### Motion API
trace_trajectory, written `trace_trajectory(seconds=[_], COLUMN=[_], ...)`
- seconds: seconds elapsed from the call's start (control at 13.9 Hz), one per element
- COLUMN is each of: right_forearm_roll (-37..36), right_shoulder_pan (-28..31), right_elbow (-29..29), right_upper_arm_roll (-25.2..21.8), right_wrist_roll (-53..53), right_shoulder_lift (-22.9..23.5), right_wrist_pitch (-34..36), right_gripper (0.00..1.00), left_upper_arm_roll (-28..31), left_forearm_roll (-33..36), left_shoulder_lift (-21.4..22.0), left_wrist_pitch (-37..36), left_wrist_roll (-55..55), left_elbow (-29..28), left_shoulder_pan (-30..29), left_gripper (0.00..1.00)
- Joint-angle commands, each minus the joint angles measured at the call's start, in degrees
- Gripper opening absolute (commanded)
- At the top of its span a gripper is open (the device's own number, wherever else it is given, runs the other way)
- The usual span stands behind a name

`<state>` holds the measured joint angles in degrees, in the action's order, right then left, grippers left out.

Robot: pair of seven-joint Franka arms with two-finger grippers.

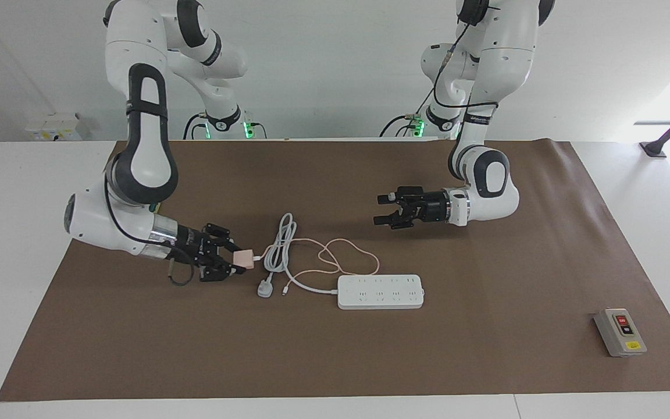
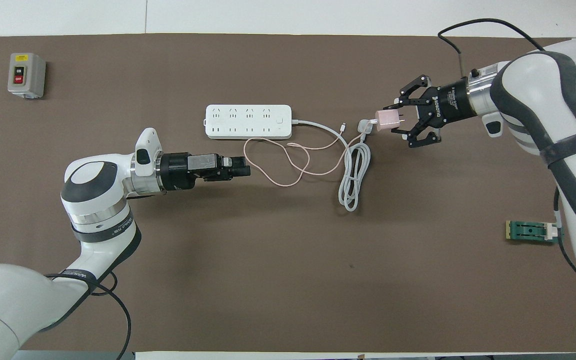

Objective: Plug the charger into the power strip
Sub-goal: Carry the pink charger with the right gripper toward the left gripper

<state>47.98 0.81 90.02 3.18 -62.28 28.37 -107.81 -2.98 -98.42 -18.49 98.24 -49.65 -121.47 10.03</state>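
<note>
The pale-pink cube charger sits between the fingertips of my right gripper, which is shut on it. It hangs well above the mat, beside the power strip's white plug. Its thin pink cable trails in loose loops toward the white power strip, which lies flat with its sockets up. My left gripper is open and holds nothing, hovering over the mat near the strip on the robots' side.
The strip's thick white cord lies coiled between the charger and the strip. A grey switch box stands at the left arm's end, farther from the robots. A small green part lies at the right arm's end.
</note>
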Motion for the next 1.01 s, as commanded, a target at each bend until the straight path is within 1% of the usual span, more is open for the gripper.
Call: trace_trajectory(seconds=[0.0,0.29,0.43,0.65,0.79,0.93], right_forearm_roll=[1.77,1.77,1.77,1.94,3.08,3.44], right_shoulder_pan=[-4.30,-12.04,-15.03,-17.41,-19.52,-21.54], right_elbow=[-0.72,-0.72,-0.72,-0.72,-0.81,-0.81], right_upper_arm_roll=[0.08,0.08,0.08,0.08,0.08,0.08], right_wrist_roll=[-4.15,-9.25,-11.46,-13.21,-14.79,-16.29], right_shoulder_lift=[0.11,0.11,0.11,0.11,0.11,0.02], right_wrist_pitch=[-3.53,-9.68,-11.71,-13.39,-14.87,-17.25], right_gripper=[0.00,0.00,0.00,0.00,0.00,0.00], left_upper_arm_roll=[0.69,0.78,0.87,0.96,0.96,0.87], left_forearm_roll=[-1.34,-1.25,-1.16,-1.07,-0.55,-0.28], left_shoulder_lift=[-0.32,-0.67,-0.85,-1.81,-3.91,-7.25], left_wrist_pitch=[0.11,-0.07,0.28,0.90,0.64,0.20], left_wrist_roll=[-1.24,-2.20,-2.21,-2.21,-2.21,-2.56], left_elbow=[-0.08,-0.08,0.35,1.67,4.29,7.11], left_shoulder_pan=[0.70,0.17,-0.01,-0.27,-0.36,-1.06], left_gripper=[1.00,1.00,1.00,1.00,1.00,1.00])
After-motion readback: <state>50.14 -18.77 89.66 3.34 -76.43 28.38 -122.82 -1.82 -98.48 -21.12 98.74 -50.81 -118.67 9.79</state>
